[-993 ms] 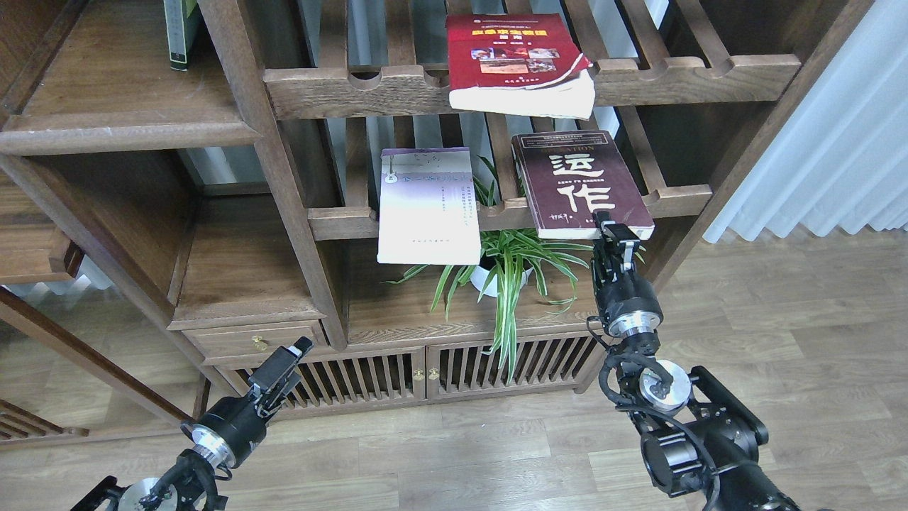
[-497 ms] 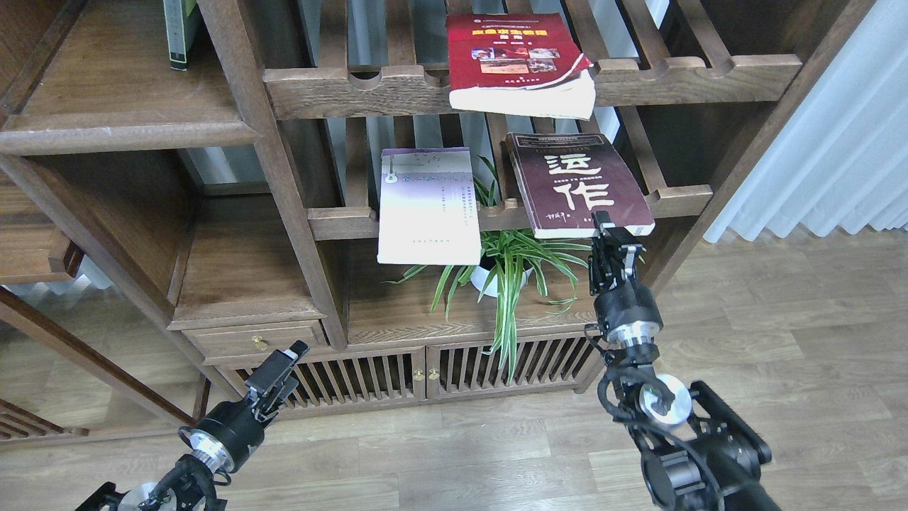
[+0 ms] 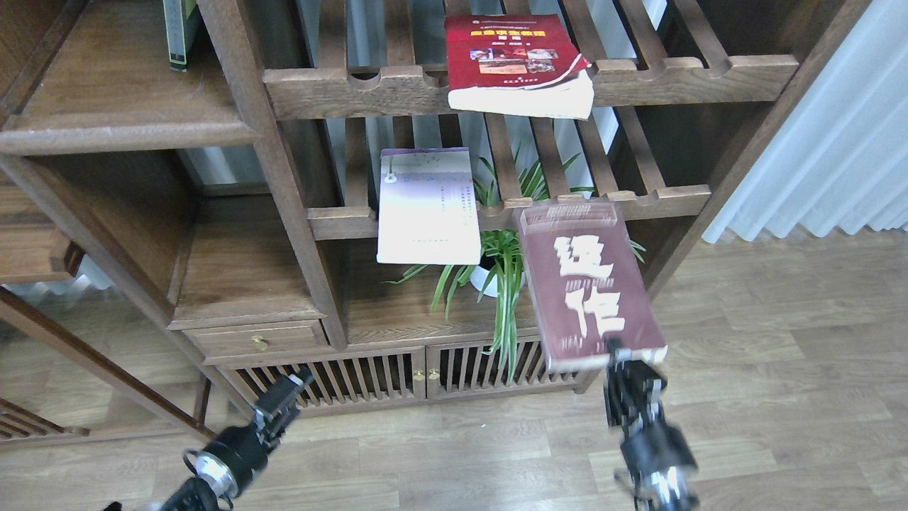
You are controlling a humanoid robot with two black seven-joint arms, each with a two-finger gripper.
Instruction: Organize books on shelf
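Your left gripper (image 3: 294, 389) hangs low and empty, its fingers too small to judge whether they are open or closed. The lavender book (image 3: 428, 206) and red book (image 3: 516, 65) overhang their racks. Your right gripper (image 3: 624, 358) pinches the maroon book (image 3: 590, 284) by one edge, so it could swing and slip.

The maroon book (image 3: 591, 284) carries two large cream Chinese characters down its cover; they are blurred, and the lower one looks like 作, while the upper one cannot be read with certainty. A band of small print between them is illegible. The red book (image 3: 516, 60) has a yellow title line above a row of small photos, too small to read. The lavender-white book (image 3: 427, 206) bears fine lines of print, also unreadable. The green-spined book (image 3: 177, 32) shows no legible lettering.
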